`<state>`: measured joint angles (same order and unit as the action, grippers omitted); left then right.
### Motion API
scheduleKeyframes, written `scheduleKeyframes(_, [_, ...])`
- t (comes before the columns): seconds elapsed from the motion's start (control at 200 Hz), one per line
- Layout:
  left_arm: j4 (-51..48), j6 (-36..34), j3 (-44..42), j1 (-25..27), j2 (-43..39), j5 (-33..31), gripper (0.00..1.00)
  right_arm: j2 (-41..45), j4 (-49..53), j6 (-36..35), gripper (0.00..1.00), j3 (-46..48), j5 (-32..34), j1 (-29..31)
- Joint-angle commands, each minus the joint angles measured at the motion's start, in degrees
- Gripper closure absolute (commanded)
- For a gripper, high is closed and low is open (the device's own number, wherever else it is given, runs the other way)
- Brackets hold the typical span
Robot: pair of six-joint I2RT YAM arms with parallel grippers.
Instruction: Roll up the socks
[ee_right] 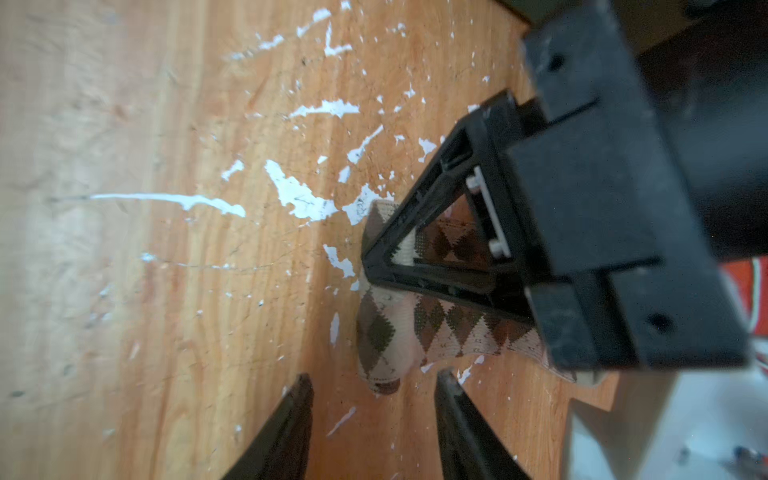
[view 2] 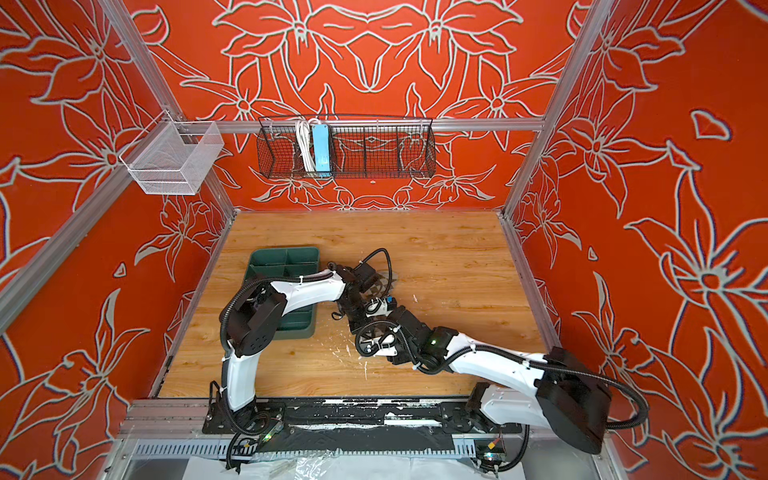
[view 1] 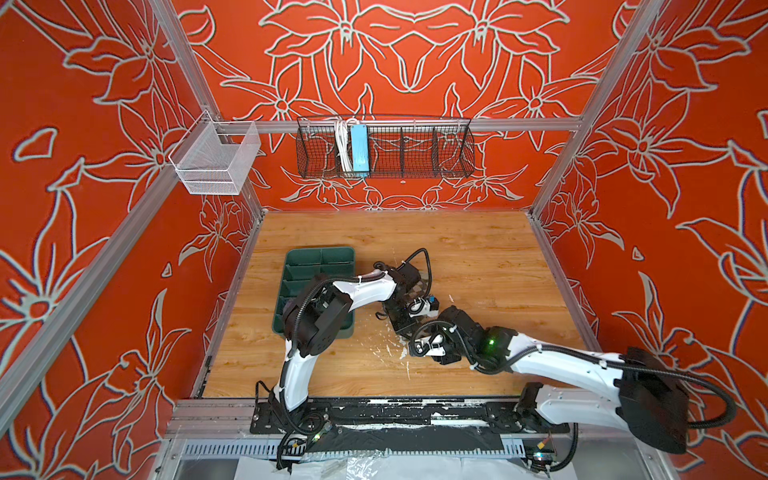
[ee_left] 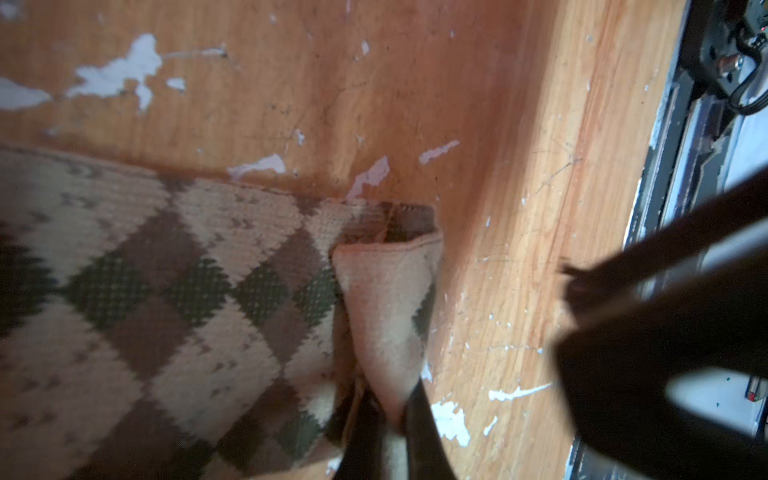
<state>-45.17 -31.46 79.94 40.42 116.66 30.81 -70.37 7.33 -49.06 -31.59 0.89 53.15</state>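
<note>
My left gripper [ee_left: 390,419] is clamped on a folded corner of the argyle sock [ee_left: 174,291], which lies on the table [ee_left: 519,208] beneath it; my right gripper [ee_right: 374,399] hangs half-open just beside, holding nothing.

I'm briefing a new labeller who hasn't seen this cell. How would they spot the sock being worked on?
On the wooden tabletop, look right of the green divided tray, where both arms meet. The argyle sock lies flat there, its folded end pinched by the left gripper. Its beige-and-brown diamond knit marks it out.
</note>
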Motion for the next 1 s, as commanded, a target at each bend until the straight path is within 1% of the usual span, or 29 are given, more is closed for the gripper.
scheduleKeyframes(0.0, [-2.4, -0.2, 0.2, -0.2, 2.2, 0.7, 0.95, -3.5, -6.3, -0.9, 0.49, -0.4, 5.5, 0.2])
scheduleKeyframes(0.175, [-2.4, -0.2, 0.2, -0.2, 2.0, 0.8, 0.94, -9.3, -8.8, -0.4, 0.51, -1.0, 6.8, 0.2])
scheduleKeyframes(0.285, [-2.2, -0.2, 0.0, -0.2, 1.5, 0.7, 0.93, -12.2, -8.7, 0.4, 0.58, -2.1, 6.6, 0.2])
scheduleKeyframes(0.32, [-2.2, -0.1, -0.1, -0.2, 1.3, 0.6, 0.92, -13.1, -7.9, 0.9, 0.63, -2.7, 6.6, 0.2])
scheduleKeyframes(0.405, [-1.6, 0.1, -0.6, -0.2, 0.6, -0.1, 0.90, -14.9, -3.9, 2.8, 0.80, -5.2, 6.5, 0.2])
scheduleKeyframes(0.42, [-1.5, 0.2, -0.6, -0.2, 0.5, -0.2, 0.89, -15.1, -3.1, 3.1, 0.85, -5.6, 6.5, 0.2])
scheduleKeyframes(0.465, [-0.7, 0.7, -1.0, -0.2, -0.2, -1.2, 0.85, -15.9, -0.5, 3.6, 0.94, -6.8, 6.1, 0.3])
scheduleKeyframes(0.52, [0.4, 1.3, -1.7, -0.2, -1.4, -2.4, 0.79, -16.5, 3.3, 3.9, 1.00, -8.0, 5.2, 0.3])
scheduleKeyframes(0.676, [4.9, 4.6, -4.3, -0.7, -7.3, -6.2, 0.60, -17.2, 13.8, 5.7, 1.00, -10.7, 1.8, 0.2])
scheduleKeyframes(0.741, [6.2, 6.0, -5.3, -1.2, -10.2, -7.5, 0.56, -16.6, 15.6, 6.5, 1.00, -10.6, 0.2, 0.1])
scheduleKeyframes(0.886, [9.5, 9.4, -8.8, -2.6, -17.9, -12.3, 0.52, -14.5, 17.6, 7.4, 1.00, -9.9, -4.1, -0.8])
scheduleKeyframes(0.996, [13.2, 13.3, -12.4, -4.0, -25.9, -19.4, 0.51, -13.8, 19.7, 7.6, 1.00, -10.4, -9.6, -2.6])
